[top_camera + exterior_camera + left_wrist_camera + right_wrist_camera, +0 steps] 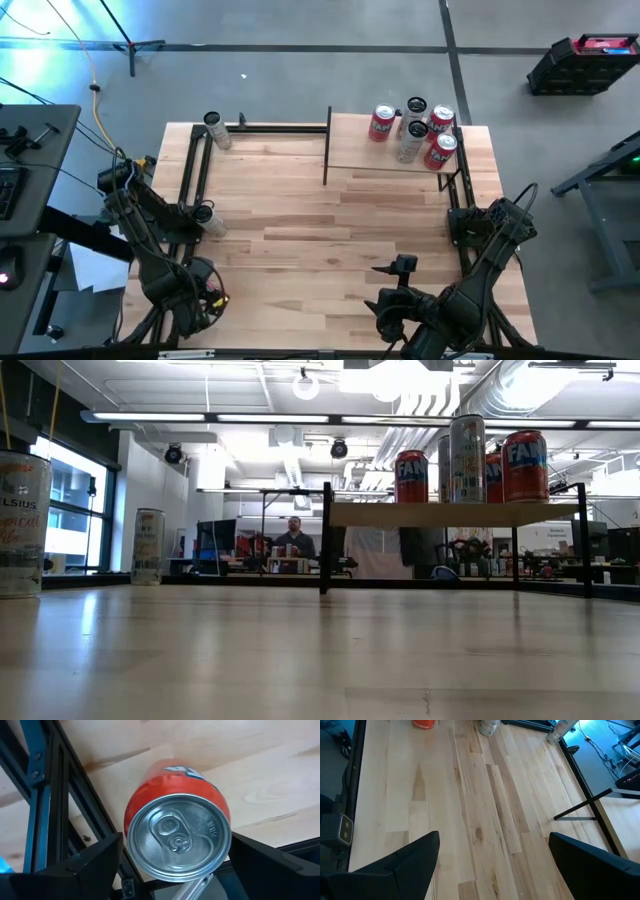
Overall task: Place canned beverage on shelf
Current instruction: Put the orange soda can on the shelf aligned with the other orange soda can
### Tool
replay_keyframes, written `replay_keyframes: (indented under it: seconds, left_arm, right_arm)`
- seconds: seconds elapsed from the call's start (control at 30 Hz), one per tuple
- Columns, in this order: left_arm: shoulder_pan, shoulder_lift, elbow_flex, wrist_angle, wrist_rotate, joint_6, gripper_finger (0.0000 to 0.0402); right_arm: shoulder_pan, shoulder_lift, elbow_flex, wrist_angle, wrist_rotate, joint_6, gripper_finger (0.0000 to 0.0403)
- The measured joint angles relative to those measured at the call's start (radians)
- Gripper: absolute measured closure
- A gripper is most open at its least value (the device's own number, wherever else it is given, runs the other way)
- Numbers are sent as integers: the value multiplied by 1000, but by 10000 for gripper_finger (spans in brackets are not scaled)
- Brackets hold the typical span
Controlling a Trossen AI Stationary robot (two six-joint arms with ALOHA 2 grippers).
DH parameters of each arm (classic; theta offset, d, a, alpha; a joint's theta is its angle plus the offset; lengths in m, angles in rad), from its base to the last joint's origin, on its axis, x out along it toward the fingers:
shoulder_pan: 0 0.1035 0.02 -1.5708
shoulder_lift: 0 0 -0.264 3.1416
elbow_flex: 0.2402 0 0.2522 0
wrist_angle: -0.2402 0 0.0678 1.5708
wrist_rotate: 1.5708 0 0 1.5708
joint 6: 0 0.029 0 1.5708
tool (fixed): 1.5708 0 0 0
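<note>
At your far left, two tall silver cans stand on the planked wooden tabletop (300,225). One is at the back corner (215,130) and the other is halfway down the left edge (208,216).

Nearer the front on that side, your left gripper (176,840) is over the orange soda can with the silver pull-tab top (177,825). This can stands on the table beside the black frame rail, well apart from the shelf. The dark fingers (90,865) are spread wide, one on each side of the can. From the wrist view you cannot be sure whether the pads touch it, and it looks straddled rather than squeezed.

Moving right, your right gripper (494,837) hangs over bare planks near the front of the table. Its fingers are parted and nothing is between them.

At the back right is the pale wood shelf board on thin black metal uprights (450,514). Five cans stand on it in a close cluster. Three are red cans with blue lettering (381,123) (442,121) (440,151) and two are silver cans (415,108) (408,141).
</note>
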Motion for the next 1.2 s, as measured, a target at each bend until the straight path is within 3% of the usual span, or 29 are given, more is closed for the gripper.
replay_keyframes:
  seconds: [0.43,0.9,1.2]
  left_arm:
    - [28,-1,0,-40,-22,8,62]
    - [53,-1,0,1,36,19,62]
    - [53,-2,1,-2,32,68,123]
  right_arm:
    - [0,0,0,0,-1,0,41]
    - [0,0,0,0,-17,-6,41]
    - [0,0,0,0,-42,-5,41]
